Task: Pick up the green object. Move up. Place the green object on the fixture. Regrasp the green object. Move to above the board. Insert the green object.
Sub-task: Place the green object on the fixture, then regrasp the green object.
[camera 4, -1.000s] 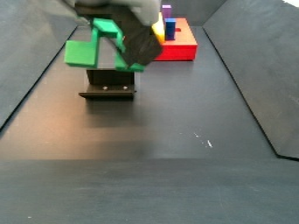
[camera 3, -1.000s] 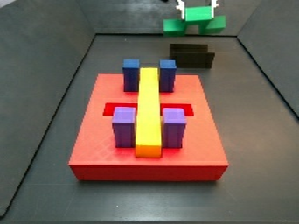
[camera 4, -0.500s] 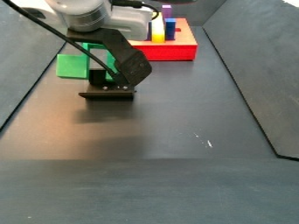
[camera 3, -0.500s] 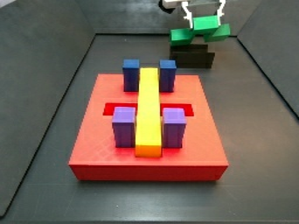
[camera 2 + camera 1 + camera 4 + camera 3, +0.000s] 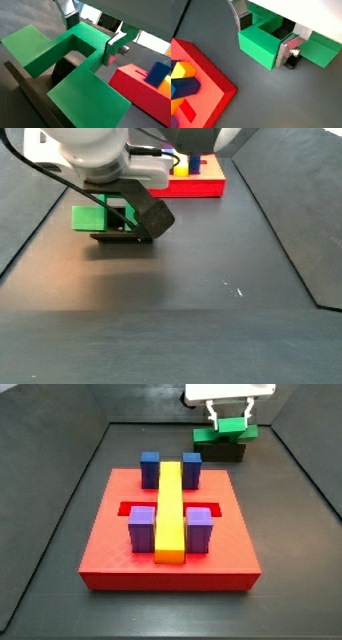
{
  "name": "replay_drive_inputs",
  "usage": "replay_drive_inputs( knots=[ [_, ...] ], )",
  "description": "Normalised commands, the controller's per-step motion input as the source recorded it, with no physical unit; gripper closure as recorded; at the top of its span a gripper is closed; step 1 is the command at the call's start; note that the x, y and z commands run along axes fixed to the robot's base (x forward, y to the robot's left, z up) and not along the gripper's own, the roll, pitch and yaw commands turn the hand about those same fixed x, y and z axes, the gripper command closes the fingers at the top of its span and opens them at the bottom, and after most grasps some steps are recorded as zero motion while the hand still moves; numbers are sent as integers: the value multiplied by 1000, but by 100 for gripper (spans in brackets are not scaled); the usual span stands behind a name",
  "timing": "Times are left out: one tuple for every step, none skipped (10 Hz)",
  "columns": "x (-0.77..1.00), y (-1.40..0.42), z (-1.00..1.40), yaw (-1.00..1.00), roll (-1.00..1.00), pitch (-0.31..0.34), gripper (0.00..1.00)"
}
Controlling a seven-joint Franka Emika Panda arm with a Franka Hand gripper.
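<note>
At one o'clock beyond the board (image 5: 167,534), the gripper (image 5: 229,417) had come down since a second earlier, when it hung high above the floor. It had brought the green object (image 5: 225,432) onto the fixture (image 5: 219,451), so the placing step looked nearly done. The fingers (image 5: 294,45) were still clenched on the piece's raised centre, with release and regrasp to follow. Bright green and blocky, the piece showed broad flat arms either side of a boxy middle (image 5: 73,60).
</note>
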Motion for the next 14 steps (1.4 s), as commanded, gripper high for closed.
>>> replay_drive_inputs(
  knots=[
    [-220, -20, -111, -306, 223, 103, 100],
    [0, 0, 0, 0, 54, 0, 100],
    [0, 0, 0, 0, 0, -14, 100],
    [0, 0, 0, 0, 17, 0, 100],
    [0, 0, 0, 0, 0, 0, 0],
    [0, -154, 0, 0, 240, 0, 0],
    [0, -91, 120, -26, 103, 0, 0],
    [17, -6, 3, 0, 54, 40, 0],
    [0, -29, 0, 0, 57, 0, 0],
    [0, -63, 123, 0, 80, 0, 0],
    [46, 0, 734, 0, 231, 0, 0],
    [-17, -3, 797, 0, 514, 0, 0],
    [-180, -86, 669, 0, 714, 0, 0],
    [-151, -117, 494, 0, 1000, 54, 0]
  ],
)
